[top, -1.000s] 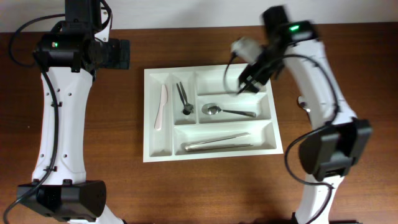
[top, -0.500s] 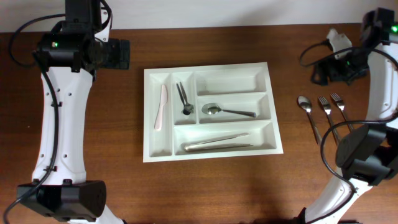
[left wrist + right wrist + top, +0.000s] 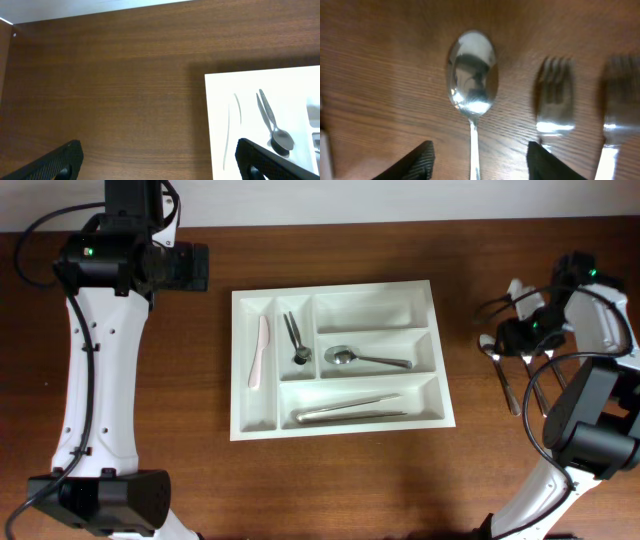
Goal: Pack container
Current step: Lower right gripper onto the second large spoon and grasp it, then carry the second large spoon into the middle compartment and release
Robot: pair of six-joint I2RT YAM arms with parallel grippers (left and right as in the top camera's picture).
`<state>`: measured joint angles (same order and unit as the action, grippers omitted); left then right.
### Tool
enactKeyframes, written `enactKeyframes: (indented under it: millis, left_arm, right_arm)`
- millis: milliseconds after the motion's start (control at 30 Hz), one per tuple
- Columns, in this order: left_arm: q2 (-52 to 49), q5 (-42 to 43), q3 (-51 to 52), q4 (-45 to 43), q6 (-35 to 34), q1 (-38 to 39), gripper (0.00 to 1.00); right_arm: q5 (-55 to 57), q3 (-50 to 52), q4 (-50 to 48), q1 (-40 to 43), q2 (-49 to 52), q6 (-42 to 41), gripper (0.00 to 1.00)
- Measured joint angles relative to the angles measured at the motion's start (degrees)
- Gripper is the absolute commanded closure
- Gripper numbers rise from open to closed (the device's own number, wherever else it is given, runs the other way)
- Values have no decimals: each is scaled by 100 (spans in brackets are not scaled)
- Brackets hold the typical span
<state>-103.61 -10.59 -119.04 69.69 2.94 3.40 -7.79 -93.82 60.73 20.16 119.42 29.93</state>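
The white container [image 3: 340, 288] lies mid-table and holds a white knife [image 3: 259, 352], two small spoons, a spoon [image 3: 365, 359] and a long steel piece [image 3: 350, 411]. Its top long compartment is empty. My right gripper [image 3: 515, 338] is open and low over a loose spoon [image 3: 471, 85] on the table right of the container. Its fingers [image 3: 477, 160] straddle the spoon's handle. Two forks [image 3: 555, 100] lie beside the spoon. My left gripper [image 3: 195, 268] is open and empty [image 3: 160, 160] beyond the container's far left corner [image 3: 220, 100].
The loose spoon's handle [image 3: 508, 388] and the fork handles [image 3: 538, 390] stretch toward the front on the bare wood at the right. The table's far edge meets a pale wall [image 3: 100, 7].
My right arm has swung from above the container's top compartment out to the right, then come down over the loose spoon and forks. The left arm has not moved.
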Motion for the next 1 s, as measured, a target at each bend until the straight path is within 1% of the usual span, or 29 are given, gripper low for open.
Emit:
enactKeyframes:
  millis: [33, 267, 300, 400, 467, 567, 833, 1000]
  left_arm:
    - [0, 0, 0, 0, -2, 0, 1]
    - [0, 2, 0, 0, -2, 0, 1]
    - [0, 2, 0, 0, 0, 0, 1]
    - [0, 2, 0, 0, -2, 0, 1]
    - [0, 2, 0, 0, -2, 0, 1]
    - [0, 2, 0, 0, -2, 0, 1]
    - [0, 2, 0, 0, -2, 0, 1]
    - [0, 2, 0, 0, -2, 0, 1]
  right_arm:
    - [17, 153, -118, 0, 0, 17, 50]
    - [70, 914, -841, 0, 0, 7, 62]
    - [72, 1062, -949, 0, 0, -13, 62]
    - [74, 1176, -1119, 0, -24, -20, 68]
    - [90, 1228, -1244, 0, -52, -76, 73]
    - [96, 1268, -1318, 0, -72, -166, 96]
    - [87, 1281, -1276, 0, -74, -168, 96]
    - [92, 922, -623, -35, -74, -275, 96]
